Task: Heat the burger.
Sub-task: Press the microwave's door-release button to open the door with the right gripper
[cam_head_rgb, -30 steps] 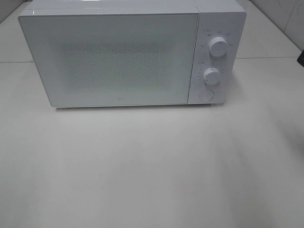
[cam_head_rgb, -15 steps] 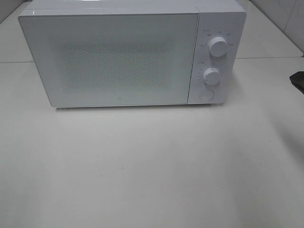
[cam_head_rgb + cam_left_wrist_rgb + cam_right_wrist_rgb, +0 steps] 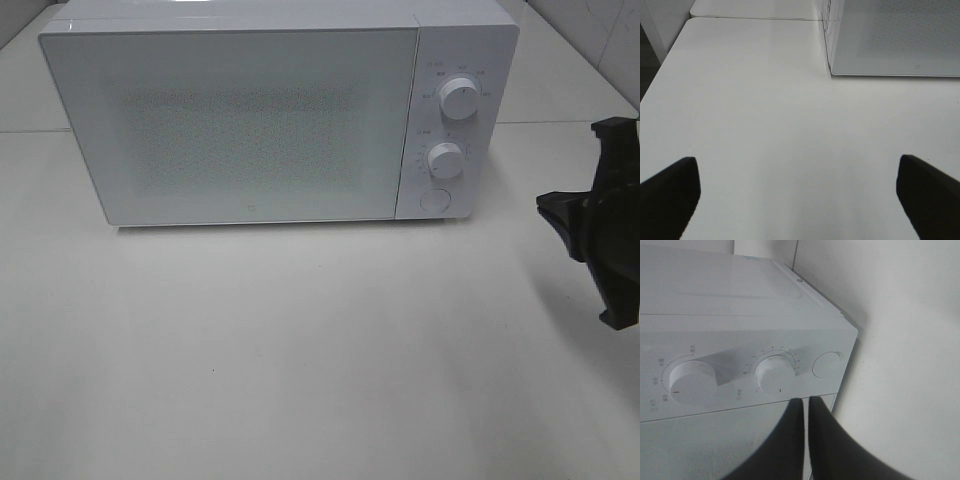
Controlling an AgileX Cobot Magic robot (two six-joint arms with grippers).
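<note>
no sign of the burger in any view: nowhere on the visible tabletop [image 3: 320, 350], perhaps behind the shut, frosted door [image 3: 240, 120] of the microwave [image 3: 470, 30] standing along the far edge, but impossible to tell

right end effector [image 3: 548, 207] clenched on nothing, fingers pressed flat together, hanging near the right edge, beside the control panel yet apart from it, tips aimed toward the upper knob [image 3: 459, 98], the lower knob [image 3: 445, 160] and the round button [image 3: 433, 199]

left end effector [image 3: 796, 165] released and empty, fingers wide apart, high over the tabletop toward the left edge, in front of the microwave's left corner

probable step in hand: getting the door open, likely by pressing that button

by its kind, probably light, soft and easily squashed, with a bun that may be slippery and loose layers apt to slide; best supported from beneath or held gently across the bun's sides, never pinched hard
</note>
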